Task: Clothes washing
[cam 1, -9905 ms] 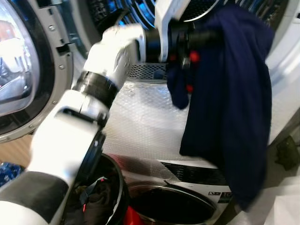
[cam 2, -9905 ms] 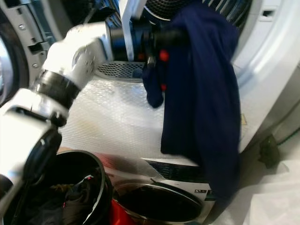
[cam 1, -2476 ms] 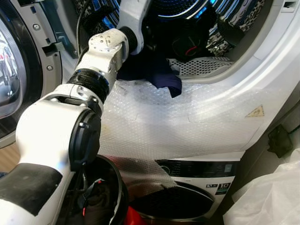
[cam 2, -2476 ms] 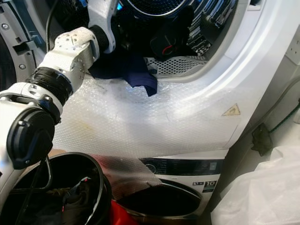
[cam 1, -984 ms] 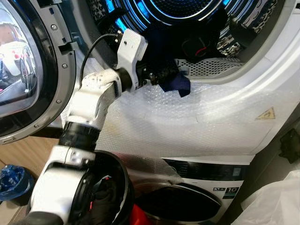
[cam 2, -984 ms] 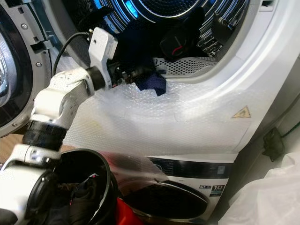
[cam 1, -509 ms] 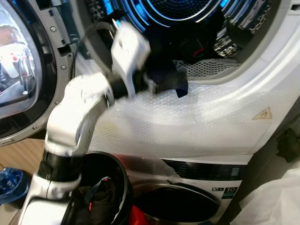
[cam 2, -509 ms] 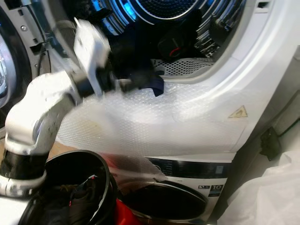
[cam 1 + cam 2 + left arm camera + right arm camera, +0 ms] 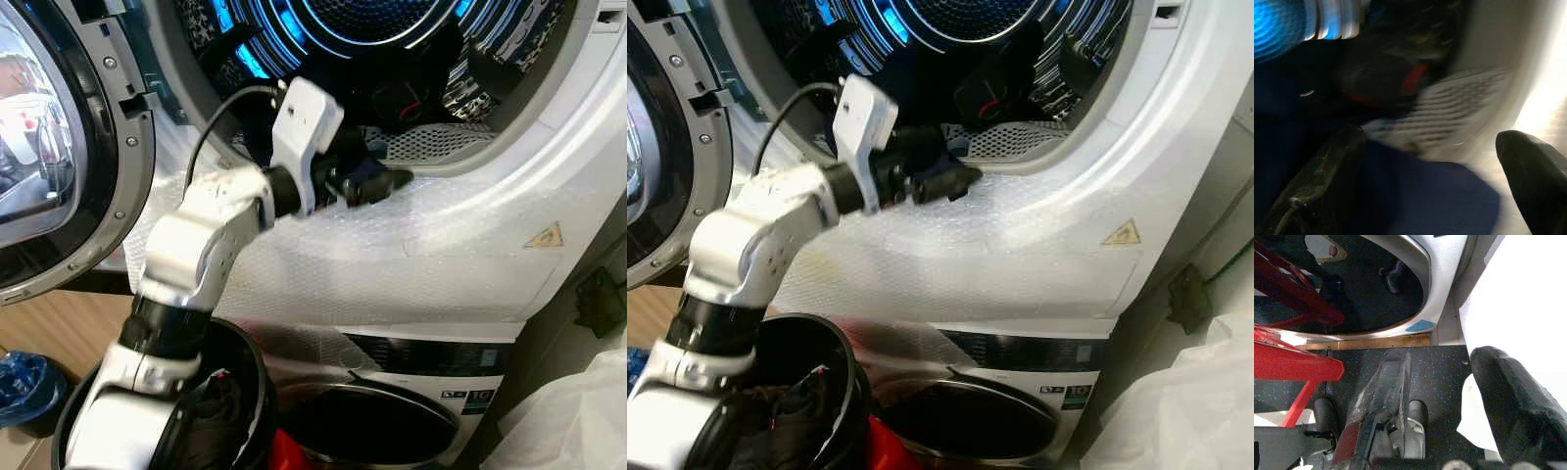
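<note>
The upper machine's drum (image 9: 323, 29) stands open, lit blue inside, with dark clothes with red trim (image 9: 407, 98) lying in it. A navy garment (image 9: 1449, 205) rests at the drum's lip, beside the perforated filter (image 9: 436, 142). My left gripper (image 9: 382, 181) reaches over that lip, pointing right. In the left wrist view its fingers (image 9: 1327, 181) are open, with the navy cloth lying between them and not gripped. My right gripper (image 9: 1442, 357) hangs open low above the dark floor, holding nothing.
Bubble wrap (image 9: 411, 264) covers the machine's front below the opening. The round door (image 9: 39, 147) is swung open at left. A black basket (image 9: 225, 411) with clothes sits bottom left, a lower machine's door (image 9: 382, 426) beside it, and a white plastic bag (image 9: 578, 421) at right.
The navy garment that hung from my left gripper outside the drum now lies at the drum's lip. My left arm pulled back, then swung right along the lip in the last second.
</note>
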Robot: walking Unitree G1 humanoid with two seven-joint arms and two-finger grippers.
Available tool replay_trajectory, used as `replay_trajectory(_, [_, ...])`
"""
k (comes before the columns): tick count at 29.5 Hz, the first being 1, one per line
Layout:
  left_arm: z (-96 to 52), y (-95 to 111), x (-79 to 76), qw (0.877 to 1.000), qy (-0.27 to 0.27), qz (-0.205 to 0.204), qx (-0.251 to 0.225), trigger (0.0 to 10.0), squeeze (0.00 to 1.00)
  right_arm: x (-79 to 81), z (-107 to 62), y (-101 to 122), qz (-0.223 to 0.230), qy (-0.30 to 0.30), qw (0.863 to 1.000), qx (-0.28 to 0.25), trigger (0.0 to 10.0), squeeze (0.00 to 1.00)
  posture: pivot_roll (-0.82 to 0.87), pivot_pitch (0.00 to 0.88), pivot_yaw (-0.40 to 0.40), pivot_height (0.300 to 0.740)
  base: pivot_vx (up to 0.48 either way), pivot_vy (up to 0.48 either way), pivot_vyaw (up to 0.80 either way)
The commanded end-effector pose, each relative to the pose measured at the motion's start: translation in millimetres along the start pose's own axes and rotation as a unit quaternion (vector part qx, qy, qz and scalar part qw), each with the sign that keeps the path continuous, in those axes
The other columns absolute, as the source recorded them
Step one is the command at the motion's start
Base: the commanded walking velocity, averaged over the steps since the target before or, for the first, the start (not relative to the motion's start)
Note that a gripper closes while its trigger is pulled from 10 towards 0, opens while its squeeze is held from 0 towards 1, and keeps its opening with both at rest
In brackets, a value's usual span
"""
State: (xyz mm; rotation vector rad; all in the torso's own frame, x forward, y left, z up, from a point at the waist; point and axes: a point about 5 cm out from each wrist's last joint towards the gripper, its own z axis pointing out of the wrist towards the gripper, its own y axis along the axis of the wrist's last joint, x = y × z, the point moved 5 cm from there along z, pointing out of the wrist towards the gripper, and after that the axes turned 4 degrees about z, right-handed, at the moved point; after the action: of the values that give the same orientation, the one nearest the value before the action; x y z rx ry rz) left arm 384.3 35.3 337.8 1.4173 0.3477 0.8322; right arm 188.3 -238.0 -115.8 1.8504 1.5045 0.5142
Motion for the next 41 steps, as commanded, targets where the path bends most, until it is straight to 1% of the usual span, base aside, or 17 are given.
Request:
replay_trajectory(1, [-0.9, -5, 16.6, 0.999, 0.035, 0.01, 0.022, 10.0, 0.0, -0.4, -1.6, -5, 0.008, -0.002, 1.0, 0.006, 10.0, 0.0, -0.08, 0.0, 0.136, 0.74, 0.0, 0.0, 0.0])
replay_trajectory(8, [-3.0, -11, 28.4, 0.995, 0.066, 0.005, 0.072, 10.0, 0.0, -7.3, -3.1, -7, 0.015, -0.016, 1.0, 0.006, 10.0, 0.0, -0.11, 0.0, 0.153, 0.74, 0.0, 0.0, 0.0])
replay_trajectory(14, [4.0, -15, 33.7, 0.994, 0.074, -0.015, 0.076, 10.0, 0.0, -5.9, -3.2, -7, 0.015, -0.014, 1.0, 0.006, 10.0, 0.0, -0.11, 0.0, 0.152, 0.74, 0.0, 0.0, 0.0])
replay_trajectory(15, [8.9, -22, 36.5, 0.993, 0.074, -0.038, 0.083, 10.0, 0.0, -5.6, -2.9, -7, 0.015, -0.013, 1.0, 0.005, 10.0, 0.0, -0.11, 0.0, 0.15, 0.74, 0.0, 0.0, 0.0])
replay_trajectory(16, [10.7, -24, 38.7, 0.993, 0.077, -0.039, 0.083, 10.0, 0.0, -5.6, -2.9, -6, 0.015, -0.013, 1.0, 0.005, 10.0, 0.0, -0.11, 0.0, 0.15, 0.74, 0.0, 0.0, 0.0])
replay_trajectory(18, [17.9, -25, 41.2, 0.992, 0.07, -0.073, 0.074, 10.0, 0.0, -6.3, -2.6, -5, 0.013, -0.012, 1.0, 0.003, 10.0, 0.0, -0.12, 0.0, 0.148, 0.74, 0.0, 0.0, 0.0])
replay_trajectory(19, [20.3, -24, 42.8, 0.992, 0.07, -0.076, 0.071, 10.0, 0.0, -7.1, -2.6, -5, 0.013, -0.013, 1.0, 0.002, 10.0, 0.0, -0.12, 0.0, 0.15, 0.74, 0.0, 0.0, 0.0])
replay_trajectory(20, [23.1, -23, 43.3, 0.992, 0.067, -0.08, 0.065, 10.0, 0.0, -8.2, -2.6, -5, 0.013, -0.014, 1.0, 0.002, 10.0, 0.0, -0.12, 0.0, 0.15, 0.74, 0.0, 0.0, 0.0])
replay_trajectory(22, [29.2, -21, 39.0, 0.99, 0.043, -0.121, 0.056, 10.0, 0.0, -10.9, -2.9, -5, 0.012, -0.016, 1.0, 0.001, 10.0, 0.0, -0.13, 0.0, 0.149, 0.74, 0.0, 0.0, 0.0])
replay_trajectory(24, [33.7, -22, 38.3, 0.992, 0.032, -0.104, 0.062, 10.0, 0.0, -13.8, -3.8, -7, 0.011, -0.018, 1.0, 0.001, 10.0, 0.0, -0.14, 0.0, 0.148, 0.74, 0.0, 0.0, 0.0])
replay_trajectory(27, [39.3, -23, 41.6, 0.99, 0.039, -0.123, 0.063, 10.0, 0.0, -19.3, -5.7, -10, 0.011, -0.024, 1.0, 0.003, 10.0, 0.0, -0.16, 0.0, 0.149, 0.74, 0.0, 0.0, 0.0])
replay_trajectory(29, [42.7, -25, 49.6, 0.991, 0.066, -0.101, 0.064, 10.0, 0.0, -25.5, -8.7, -15, 0.011, -0.03, 0.999, 0.005, 10.0, 0.0, -0.19, 0.0, 0.151, 0.74, 0.0, 0.0, 0.0])
replay_trajectory(31, [43.9, -25, 50.9, 0.992, 0.069, -0.085, 0.064, 10.0, 0.0, -28.4, -10.2, -17, 0.011, -0.033, 0.999, 0.006, 10.0, 0.0, -0.19, 0.0, 0.151, 0.74, 0.0, 0.0, 0.0])
replay_trajectory(33, [44.0, -18, 57.9, 0.992, 0.092, -0.076, 0.045, 10.0, 0.0, -32.7, -12.7, -21, 0.01, -0.036, 0.999, 0.008, 10.0, 0.0, -0.21, 0.0, 0.152, 0.74, 0.0, 0.0, 0.0])
replay_trajectory(36, [41.2, -5, 71.5, 0.99, 0.131, -0.041, 0.021, 10.0, 0.0, -36.7, -15.6, -25, 0.009, -0.04, 0.999, 0.007, 10.0, 0.0, -0.23, 0.001, 0.149, 0.74, 0.0, 0.0, 0.0])
replay_trajectory(38, [36.9, 10, 84.8, 0.985, 0.17, -0.028, -0.003, 10.0, 0.0, -39.7, -18.1, -28, 0.008, -0.042, 0.999, 0.007, 10.0, 0.0, -0.24, 0.013, 0.146, 0.74, 0.0, 0.0, 0.0])
replay_trajectory(41, [32.6, 24, 95.2, 0.979, 0.202, -0.02, -0.023, 10.0, 0.0, -41.5, -19.7, -30, 0.007, -0.043, 0.999, 0.007, 10.0, 0.0, -0.24, 0.021, 0.141, 0.74, 0.0, 0.0, 0.0])
